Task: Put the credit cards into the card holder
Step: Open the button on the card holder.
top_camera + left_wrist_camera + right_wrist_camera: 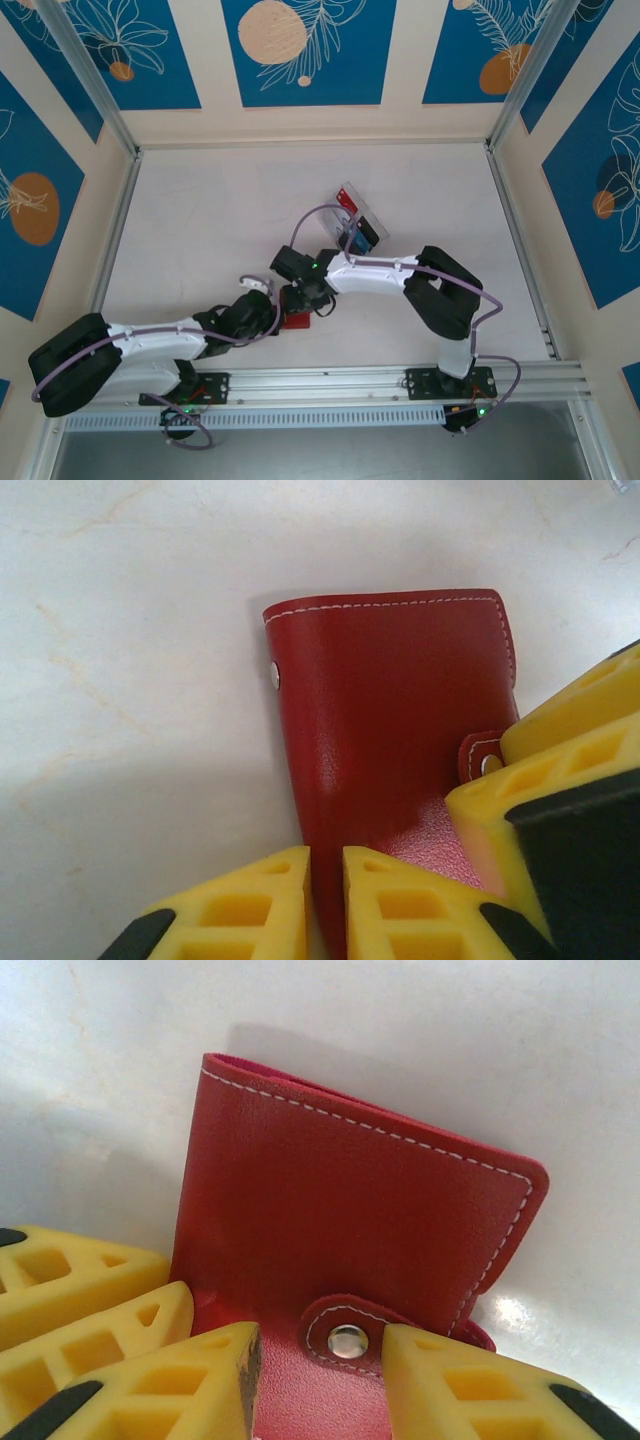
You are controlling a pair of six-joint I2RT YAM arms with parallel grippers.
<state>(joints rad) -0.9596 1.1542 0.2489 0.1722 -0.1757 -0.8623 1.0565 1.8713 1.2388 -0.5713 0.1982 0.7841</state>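
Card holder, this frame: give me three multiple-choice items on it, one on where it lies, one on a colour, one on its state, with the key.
1. Where is the card holder?
A) on the table, between the left claw and the right claw
B) in the table's far left corner
C) in the table's far right corner

2. What colour is its edge stitching?
A) black
B) white
C) yellow

3. What state is it in?
A) spread open flat
B) a card sticking out of it
C) folded closed

Key:
1 A, the top view has it between both claw tips, near the arm bases.
2 B, both wrist views show a white seam on the red cover.
3 C, the cover lies folded with the snap tab over it.
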